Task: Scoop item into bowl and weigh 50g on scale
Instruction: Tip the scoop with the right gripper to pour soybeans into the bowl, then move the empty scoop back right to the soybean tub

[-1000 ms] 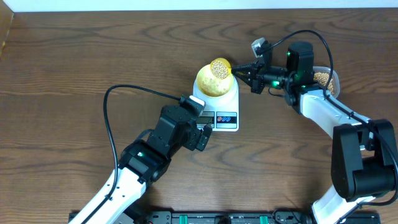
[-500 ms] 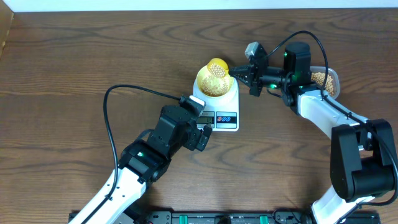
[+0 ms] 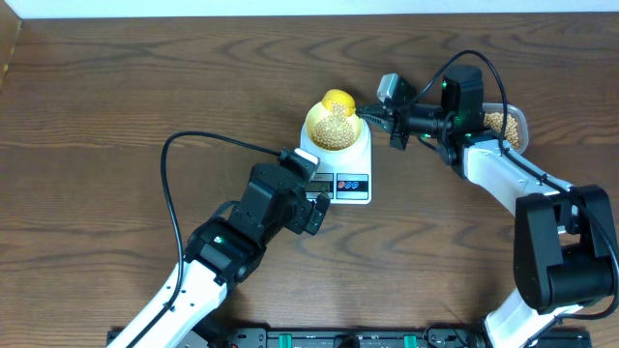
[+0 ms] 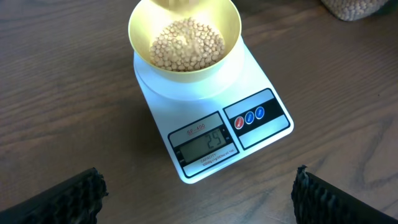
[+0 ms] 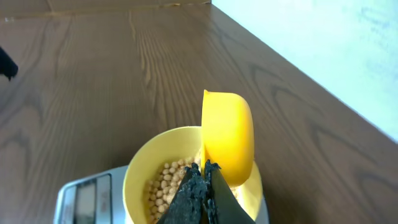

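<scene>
Right gripper (image 5: 203, 169): clamped on the yellow spoon (image 5: 227, 134), which is tipped on edge over the bowl's far rim.
Bowl (image 4: 233, 28): on the scale (image 4: 155, 93) platform, with beans (image 4: 186, 45) pooled inside.
Left gripper (image 4: 199, 198): fingers spread wide, near the scale's front edge but not touching.
Tub (image 3: 508, 124): right of the scale, well apart.

The left arm (image 3: 232, 242) and right arm (image 3: 498, 169) have white shells, black joints and thin black cables (image 3: 166, 184). The left tool (image 4: 199, 196) has ridged black fingertips (image 4: 68, 196).
</scene>
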You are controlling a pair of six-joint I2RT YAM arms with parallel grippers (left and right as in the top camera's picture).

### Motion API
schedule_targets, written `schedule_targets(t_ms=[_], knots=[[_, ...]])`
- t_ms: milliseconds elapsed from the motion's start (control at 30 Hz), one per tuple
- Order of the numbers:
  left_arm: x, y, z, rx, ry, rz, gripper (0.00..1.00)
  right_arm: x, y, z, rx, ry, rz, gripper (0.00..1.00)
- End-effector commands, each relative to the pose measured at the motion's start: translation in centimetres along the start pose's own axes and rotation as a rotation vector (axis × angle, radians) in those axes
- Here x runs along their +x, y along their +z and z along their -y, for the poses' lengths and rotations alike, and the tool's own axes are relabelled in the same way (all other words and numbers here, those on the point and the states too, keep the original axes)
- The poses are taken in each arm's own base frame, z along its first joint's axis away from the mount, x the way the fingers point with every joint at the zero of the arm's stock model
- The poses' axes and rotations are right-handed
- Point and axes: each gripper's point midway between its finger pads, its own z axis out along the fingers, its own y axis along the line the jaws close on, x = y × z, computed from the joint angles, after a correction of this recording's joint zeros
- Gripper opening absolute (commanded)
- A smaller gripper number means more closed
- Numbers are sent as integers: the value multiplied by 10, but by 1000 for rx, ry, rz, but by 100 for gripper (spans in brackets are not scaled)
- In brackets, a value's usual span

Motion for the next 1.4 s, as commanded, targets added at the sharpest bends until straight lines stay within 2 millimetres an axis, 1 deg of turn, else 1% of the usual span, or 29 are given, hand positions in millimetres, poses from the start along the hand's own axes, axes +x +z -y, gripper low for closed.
schedule_targets(t_ms=[0, 200, 400, 500, 633, 767, 933, 1000, 1100, 1233, 1367], knots=[[-1, 0, -3, -15, -19, 4, 98, 0, 3, -6, -22, -142, 7, 1], [-1, 0, -3, -15, -19, 4, 98, 0, 3, -6, -25, -248, 11, 1], [-1, 0, -3, -15, -19, 4, 98, 0, 3, -7, -29, -243, 12, 1], [-1, 0, -3, -15, -19, 4, 98, -1, 3, -9, -39, -161, 16, 1], [-1, 0, -3, -15, -19, 4, 98, -4, 3, -16, -80, -4, 34, 1], [-1, 0, -3, -15, -19, 4, 98, -9, 2, -24, -136, 227, 47, 1], [-1, 0, -3, -15, -19, 4, 98, -11, 0, -22, -144, 600, 30, 1], [-1, 0, -3, -15, -19, 4, 98, -10, -3, -19, -137, 702, 26, 1], [-1, 0, -3, -15, -19, 4, 98, -9, -12, -8, -111, 810, 34, 1], [-1, 0, -3, -15, -19, 4, 98, -11, -30, 8, -64, 877, 62, 1], [-1, 0, -3, -15, -19, 4, 98, -22, -52, 23, -15, 909, 98, 1]])
